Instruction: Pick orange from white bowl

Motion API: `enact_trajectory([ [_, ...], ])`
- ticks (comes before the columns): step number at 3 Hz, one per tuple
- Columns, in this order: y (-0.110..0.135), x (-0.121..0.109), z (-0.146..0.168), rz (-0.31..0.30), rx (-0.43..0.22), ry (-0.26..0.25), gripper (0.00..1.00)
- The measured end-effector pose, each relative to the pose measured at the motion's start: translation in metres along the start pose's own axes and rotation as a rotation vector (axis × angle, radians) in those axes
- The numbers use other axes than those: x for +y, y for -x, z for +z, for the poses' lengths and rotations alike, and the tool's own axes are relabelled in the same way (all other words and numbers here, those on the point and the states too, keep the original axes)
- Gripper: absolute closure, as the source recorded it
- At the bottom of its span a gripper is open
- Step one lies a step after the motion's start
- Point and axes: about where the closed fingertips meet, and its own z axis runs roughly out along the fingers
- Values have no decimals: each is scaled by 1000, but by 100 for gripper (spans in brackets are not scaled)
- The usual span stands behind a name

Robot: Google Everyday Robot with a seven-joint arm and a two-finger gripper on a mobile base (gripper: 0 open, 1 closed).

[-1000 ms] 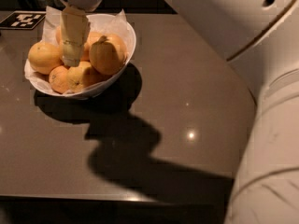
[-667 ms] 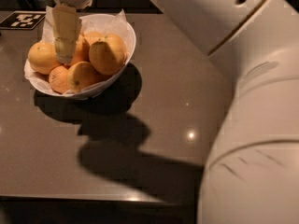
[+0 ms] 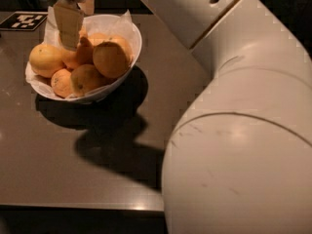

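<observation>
The tool [image 3: 69, 44] hangs over the white bowl [image 3: 136, 45] near the table's [image 3: 73, 174] far left corner, above the oranges [image 3: 84, 51]; it is partly open.

Pincer [image 3: 68, 44] at about the same height over white bowl [image 3: 138, 42]; arm [image 3: 243, 140] swung closer, filling right.

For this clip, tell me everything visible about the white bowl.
The white bowl is wide, round and glossy, and sits upright on the dark table, toward its far left. Crinkled white paper lines it, with corners sticking up above the rim. It holds a pile of oranges, some rising above the rim. The tool hangs over the bowl's back left part, its tip above the fruit. The bowl casts a dark shadow to its right and front.
</observation>
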Motion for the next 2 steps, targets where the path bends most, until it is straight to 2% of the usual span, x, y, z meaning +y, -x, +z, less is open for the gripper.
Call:
enact_trajectory([
  [1,1,-8,12,32,14,12,29],
  [2,6,-9,23,34,22,30,28],
])
